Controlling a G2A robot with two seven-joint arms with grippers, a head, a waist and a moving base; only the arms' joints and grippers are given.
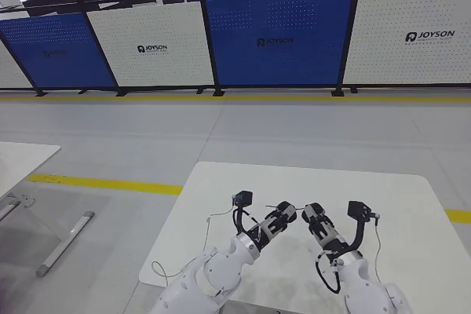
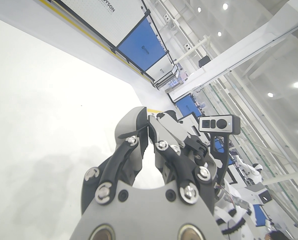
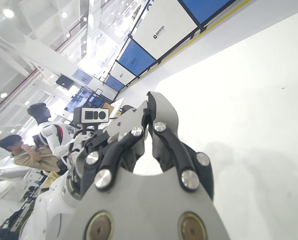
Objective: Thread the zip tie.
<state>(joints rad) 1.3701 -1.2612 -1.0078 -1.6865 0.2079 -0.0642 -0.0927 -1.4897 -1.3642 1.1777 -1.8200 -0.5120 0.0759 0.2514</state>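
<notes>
A row of flat blue and white perforated partition panels (image 1: 279, 39) in black frames closes the far side of the scene. A yellow floor line (image 1: 102, 184) runs across in front of them. The large white table with rounded corners (image 1: 377, 196) has a smooth matt top. At the far left stands a second white table on grey metal legs (image 1: 16, 169).

Two white-shelled arms (image 1: 220, 271) with black jointed wrists come in from the near edge. They meet tip to tip over the middle of the large table.

The left gripper (image 2: 148, 124) is built of brushed grey metal plates, black linkage bars and round silver bolts. Its curved fingers (image 2: 129, 128) carry ribbed black pads and are pressed nearly together. They pinch the thin black plastic zip tie (image 2: 139, 130), a flat narrow strip that lies across the seam close to the tips, above the table top.

The right gripper (image 3: 147, 108), of the same metal and black build, sits just right of the left one. Its fingers (image 3: 165, 112) are closed to a slit. A small dark sliver shows in that slit, but against the black pads I cannot tell whether it is the tie.
</notes>
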